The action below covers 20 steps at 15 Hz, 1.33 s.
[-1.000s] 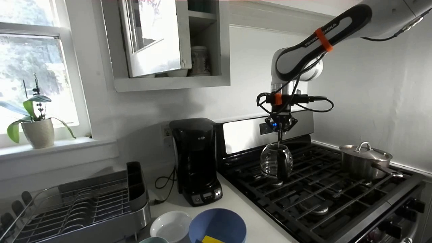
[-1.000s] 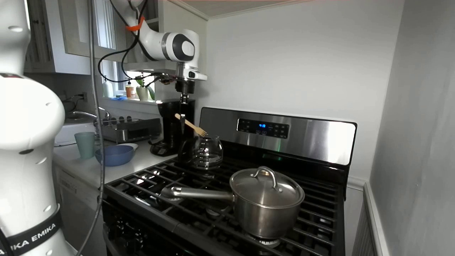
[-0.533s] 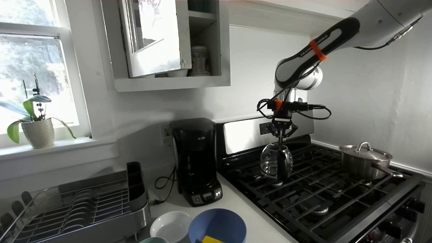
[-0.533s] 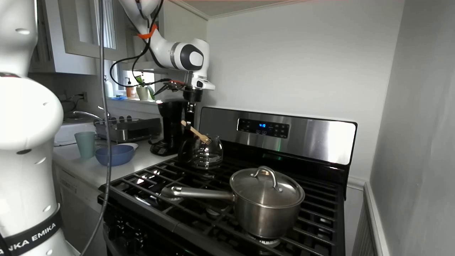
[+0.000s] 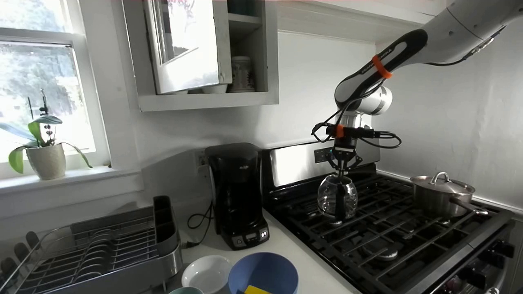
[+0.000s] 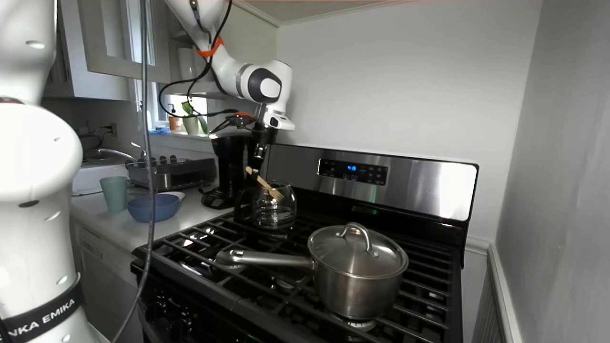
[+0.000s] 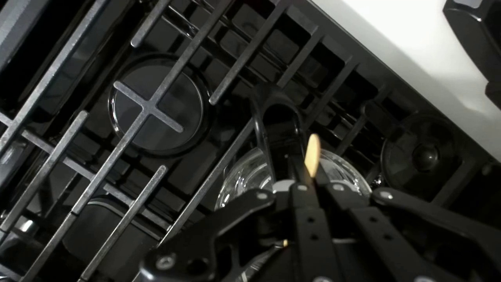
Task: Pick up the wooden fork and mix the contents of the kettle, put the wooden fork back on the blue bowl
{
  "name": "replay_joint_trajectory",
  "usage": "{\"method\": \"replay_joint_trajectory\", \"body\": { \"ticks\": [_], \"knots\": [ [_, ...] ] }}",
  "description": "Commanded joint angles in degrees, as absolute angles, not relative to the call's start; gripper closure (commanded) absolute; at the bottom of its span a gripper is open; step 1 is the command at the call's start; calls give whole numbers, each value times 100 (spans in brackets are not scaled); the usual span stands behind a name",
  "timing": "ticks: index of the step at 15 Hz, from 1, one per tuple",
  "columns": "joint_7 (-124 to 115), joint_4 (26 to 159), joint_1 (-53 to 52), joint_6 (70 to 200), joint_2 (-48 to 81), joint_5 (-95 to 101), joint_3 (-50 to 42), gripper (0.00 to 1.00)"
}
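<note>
The kettle shows as a clear glass carafe with a black handle (image 6: 275, 216), on a back burner; it is also in an exterior view (image 5: 327, 198) and under the jaws in the wrist view (image 7: 242, 184). My gripper (image 6: 254, 175) is shut on the pale wooden fork (image 6: 263, 182), near its handle end. The fork slants down, its tines overlapping the carafe's top; whether they touch liquid cannot be told. The fork's handle end (image 7: 312, 154) sticks out past the fingertips in the wrist view. The blue bowl (image 6: 152, 212) stands on the counter; it also shows in an exterior view (image 5: 282, 271).
A lidded steel saucepan (image 6: 360, 288) stands on a front burner, its handle pointing across the stove. A black coffee maker (image 5: 237, 192) stands beside the stove. A white dish (image 5: 206, 271), a green cup (image 6: 114, 194) and a drying rack (image 5: 102, 257) are on the counter. A yellow thing lies in the bowl.
My gripper has come down with the fork and tilted, bringing the tines from above the carafe's rim to below it. The carafe has shifted slightly toward its handle side.
</note>
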State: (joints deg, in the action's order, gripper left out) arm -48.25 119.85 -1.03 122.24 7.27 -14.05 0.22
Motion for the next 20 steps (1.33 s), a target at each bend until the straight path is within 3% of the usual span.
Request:
{"method": "replay_joint_trajectory", "body": {
  "ticks": [1, 9, 20],
  "knots": [
    [-4818, 11973, -124, 12206, 736, -1418, -6, 97],
    [-4761, 11826, -20, 11973, 783, -1675, -73, 99],
    [-3290, 11005, 541, 10570, 1517, -3227, -328, 99]
  ]
}}
